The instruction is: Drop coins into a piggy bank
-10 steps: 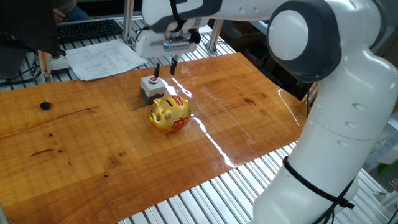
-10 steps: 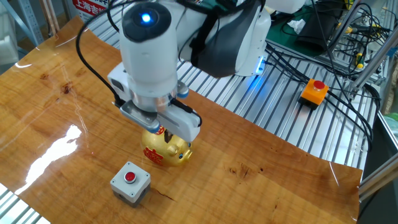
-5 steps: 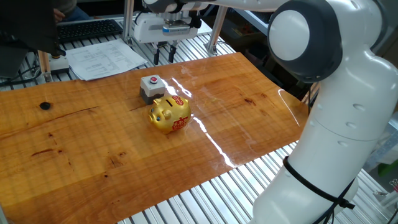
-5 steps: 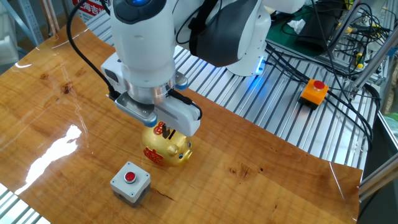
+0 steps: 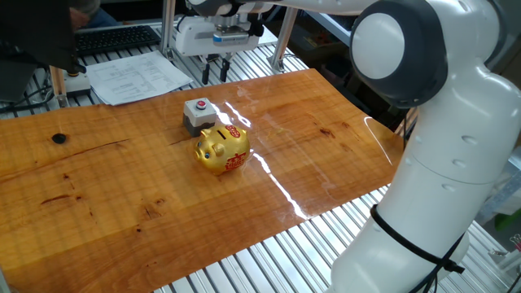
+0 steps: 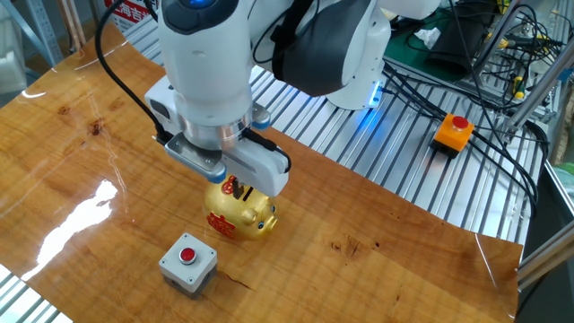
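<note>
The gold piggy bank (image 5: 221, 149) with red markings stands on the wooden table (image 5: 122, 187), snout toward the left. It also shows in the other fixed view (image 6: 238, 213), partly hidden by the robot's hand. My gripper (image 5: 216, 73) hangs well above the table, above and behind the pig. Its two dark fingers (image 5: 205, 73) point down and stand apart with nothing between them. In the other fixed view only a dark fingertip (image 6: 234, 186) shows, just above the pig's back. No coin is in view.
A grey box with a red button (image 5: 198, 114) stands just behind the pig and shows in the other fixed view too (image 6: 188, 263). Papers (image 5: 134, 77) and a keyboard (image 5: 114, 37) lie beyond the table's far edge. An orange emergency-stop box (image 6: 453, 130) sits on the metal slats.
A second ago the gripper hung a little lower; it has risen straight up. It has not moved in the last half second. The pig has not moved.
</note>
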Motion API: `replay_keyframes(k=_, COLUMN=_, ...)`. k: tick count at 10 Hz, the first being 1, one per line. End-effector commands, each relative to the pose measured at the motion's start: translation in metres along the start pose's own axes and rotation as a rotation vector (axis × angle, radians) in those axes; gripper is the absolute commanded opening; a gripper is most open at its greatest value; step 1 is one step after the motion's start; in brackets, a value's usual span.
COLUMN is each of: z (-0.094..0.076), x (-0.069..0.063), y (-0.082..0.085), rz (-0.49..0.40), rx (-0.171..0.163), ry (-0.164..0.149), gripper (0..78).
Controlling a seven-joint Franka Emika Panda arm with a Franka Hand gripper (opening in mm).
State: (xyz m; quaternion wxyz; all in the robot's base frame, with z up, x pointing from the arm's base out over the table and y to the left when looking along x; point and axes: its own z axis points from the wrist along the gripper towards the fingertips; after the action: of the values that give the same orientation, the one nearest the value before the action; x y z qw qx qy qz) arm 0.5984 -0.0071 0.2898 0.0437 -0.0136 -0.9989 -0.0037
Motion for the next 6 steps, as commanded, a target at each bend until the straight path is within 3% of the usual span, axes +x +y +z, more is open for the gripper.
replay_keyframes(k=1, z=-0.0045, x=-0.0040, y=-0.0009, rz=-0.012, rx=-0.008, ry=0.004, gripper=1.2)
replay_keyframes(k=6, z=-0.0087, x=-0.0092, y=-0.0026, rz=-0.028, rx=-0.008, ry=0.003, gripper=1.2)
